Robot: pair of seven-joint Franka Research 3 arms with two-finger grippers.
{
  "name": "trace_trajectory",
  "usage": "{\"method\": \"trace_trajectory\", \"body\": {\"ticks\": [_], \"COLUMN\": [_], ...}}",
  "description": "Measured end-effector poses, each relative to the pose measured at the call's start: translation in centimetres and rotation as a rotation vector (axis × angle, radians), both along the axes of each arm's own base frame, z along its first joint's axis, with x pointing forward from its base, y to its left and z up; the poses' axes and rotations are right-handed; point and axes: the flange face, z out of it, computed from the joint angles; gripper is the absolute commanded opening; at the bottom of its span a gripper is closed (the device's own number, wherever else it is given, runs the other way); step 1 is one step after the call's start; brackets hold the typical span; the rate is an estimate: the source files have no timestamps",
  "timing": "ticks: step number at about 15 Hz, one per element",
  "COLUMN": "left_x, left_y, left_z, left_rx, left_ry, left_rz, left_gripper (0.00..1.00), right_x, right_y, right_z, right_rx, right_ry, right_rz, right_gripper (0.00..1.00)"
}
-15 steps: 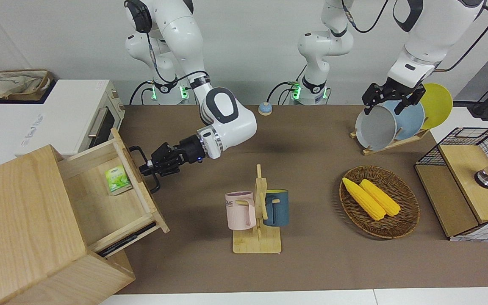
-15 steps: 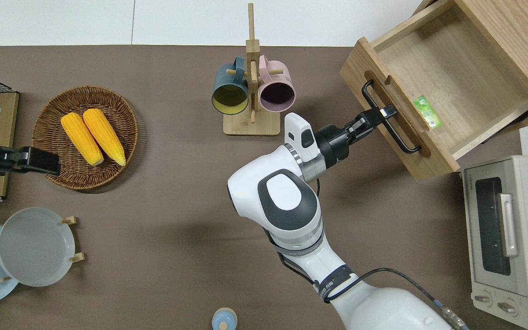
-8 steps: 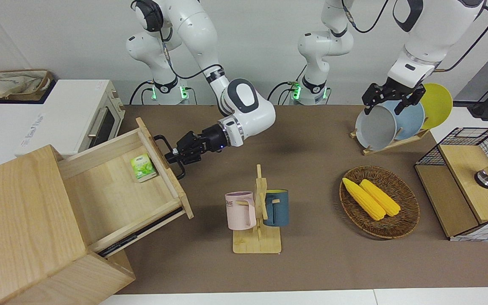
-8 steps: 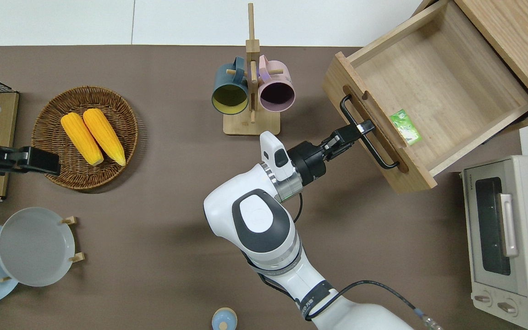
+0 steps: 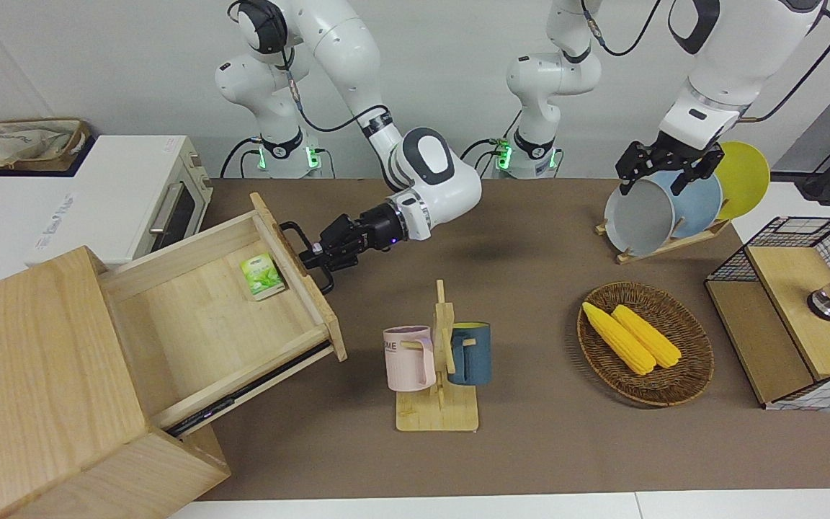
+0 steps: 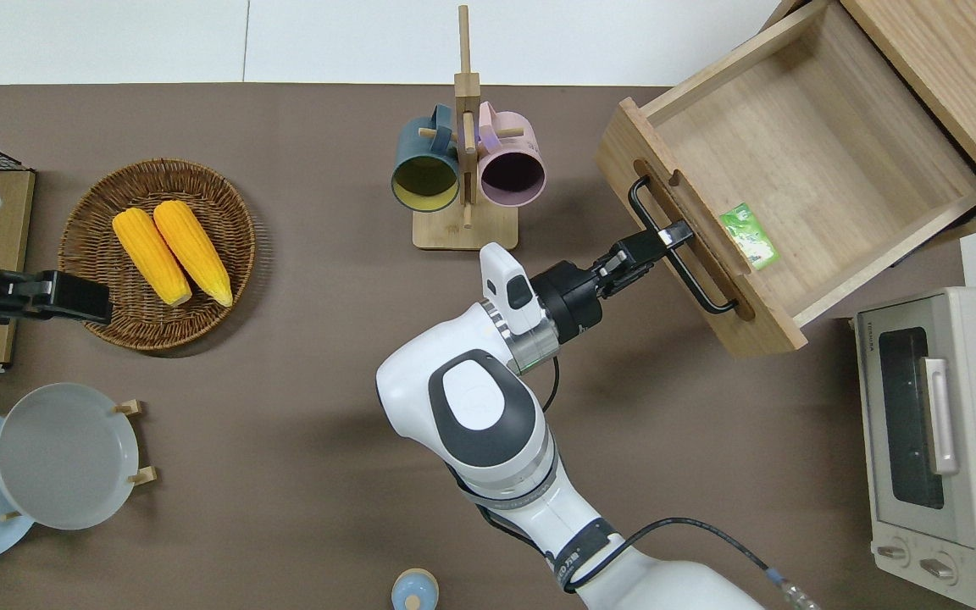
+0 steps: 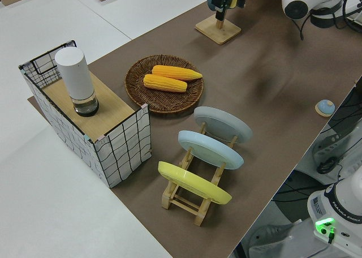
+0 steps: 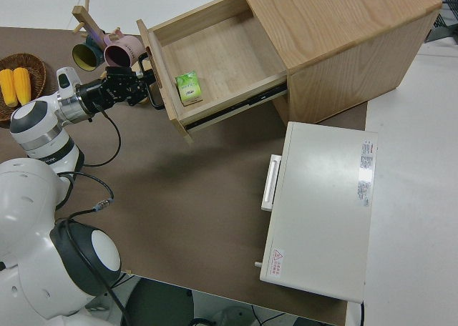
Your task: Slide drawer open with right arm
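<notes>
The drawer (image 6: pixel 801 165) is drawn well out of the cabinet (image 5: pixel 33 375) by its handle (image 6: pixel 681 246), on which the right pincer (image 6: pixel 662 237) is clamped.

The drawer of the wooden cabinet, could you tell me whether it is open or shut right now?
Open: the drawer is pulled well out, its floor and a green packet exposed, the right gripper on its handle.

Drawer (image 5: pixel 228 324) stands farther out of cabinet (image 5: pixel 40 389) than a second ago. Right gripper (image 5: pixel 316 254), clamped on handle (image 5: pixel 307 256), sits farther from cabinet. Green packet (image 5: pixel 262 276) inside rides along with drawer front.
</notes>
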Motion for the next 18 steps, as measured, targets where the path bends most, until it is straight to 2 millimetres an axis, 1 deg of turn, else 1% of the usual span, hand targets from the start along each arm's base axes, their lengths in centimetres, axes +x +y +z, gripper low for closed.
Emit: {"method": "trace_trajectory", "body": {"ticks": [6,10,13,18], "left_x": [0.0,0.0,0.0,0.0], "left_y": [0.0,0.0,0.0,0.0], "left_z": [0.0,0.0,0.0,0.0], "left_rx": [0.000,0.000,0.000,0.000], "left_ry": [0.000,0.000,0.000,0.000], "left_rz": [0.000,0.000,0.000,0.000], "left_gripper": [0.99,0.99,0.99,0.99], "right_x": [-0.1,-0.4,-1.4,-3.3], "right_y": [0.9,1.2,2.6,5.8], "right_z": [0.9,1.5,2.4,4.2], "right_rx": [0.018,0.102,0.158,0.296], "right_ry": [-0.024,-0.065,-0.060,-0.022], "right_rz": [0.011,-0.029,-0.061,-0.085], "right_gripper": [0.983,0.983,0.983,0.983]}}
